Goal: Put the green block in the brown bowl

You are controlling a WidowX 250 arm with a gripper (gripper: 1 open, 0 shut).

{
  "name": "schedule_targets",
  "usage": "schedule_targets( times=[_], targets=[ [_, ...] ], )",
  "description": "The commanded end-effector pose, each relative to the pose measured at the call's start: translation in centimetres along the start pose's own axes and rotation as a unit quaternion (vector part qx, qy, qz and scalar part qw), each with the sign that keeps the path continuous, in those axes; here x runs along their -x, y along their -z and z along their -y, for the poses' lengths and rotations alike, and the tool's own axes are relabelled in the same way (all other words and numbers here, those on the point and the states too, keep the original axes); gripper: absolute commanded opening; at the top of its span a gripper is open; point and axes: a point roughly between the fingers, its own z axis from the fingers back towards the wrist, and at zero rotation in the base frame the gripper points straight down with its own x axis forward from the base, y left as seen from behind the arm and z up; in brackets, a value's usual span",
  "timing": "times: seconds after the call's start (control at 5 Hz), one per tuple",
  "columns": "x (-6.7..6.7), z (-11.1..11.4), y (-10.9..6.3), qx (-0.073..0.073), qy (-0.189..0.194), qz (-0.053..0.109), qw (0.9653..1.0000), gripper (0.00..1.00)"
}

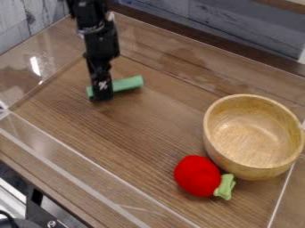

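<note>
Progress on the task looks early: the small flat mint-green rectangular block [120, 85] lies on the wooden tabletop [143, 142] at upper left, well apart from the round light-brown wooden bowl [252, 135] at right, which is empty. Grasping, lifting, carrying and dropping all appear left to do. Directly over the block's left end, the black robot pincer [102, 89] points straight down with its jaws closed or nearly closed, low at the block. Whether a fingertip touches the block cannot be told. Nothing is held. A red plush fruit [201, 175] sits nearby.
</note>
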Motion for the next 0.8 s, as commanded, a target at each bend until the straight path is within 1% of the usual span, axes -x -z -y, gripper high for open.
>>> schedule_targets(
  times=[0.0,0.2,0.6],
  targets=[
    [0.3,-0.8,-0.9,-0.005,0.025,0.009,0.9996,1.0],
    [0.4,-1.4,-1.0,-0.001,0.053,0.01,0.9986,1.0],
    [0.1,0.4,-0.8,-0.001,0.018,0.025,0.9995,1.0]
  ],
)
